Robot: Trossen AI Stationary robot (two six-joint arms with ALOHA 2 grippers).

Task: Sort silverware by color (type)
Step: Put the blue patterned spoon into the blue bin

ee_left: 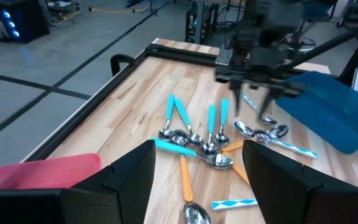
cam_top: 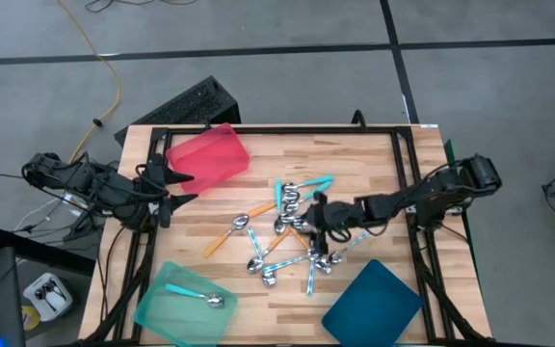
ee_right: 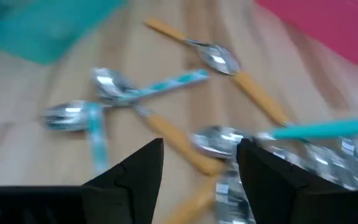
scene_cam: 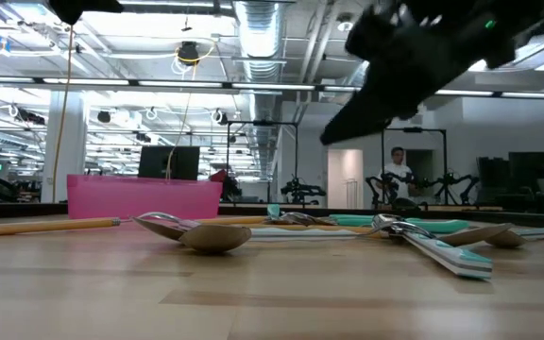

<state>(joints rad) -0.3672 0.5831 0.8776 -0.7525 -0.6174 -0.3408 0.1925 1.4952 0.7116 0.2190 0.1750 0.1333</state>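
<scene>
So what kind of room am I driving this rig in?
Likely a robotics lab or workshop: exposed ceiling ducting, more robot arms on frames behind the wooden table, and a yellow cable across grey floor.

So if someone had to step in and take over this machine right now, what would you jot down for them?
Right tool: open, empty, hovering over the pile of spoons mid-table.
Left tool: open, empty, waiting at the table's left edge beside the red tray.
Done: one turquoise-handled spoon lies in the mint-green tray.
Left: everything else. The orange, turquoise and patterned spoons are tangled together in the pile; one orange spoon lies a little apart on its left. The red tray and the dark-blue tray hold nothing.
Next, probably: the right tool picks one spoon from the pile.
</scene>
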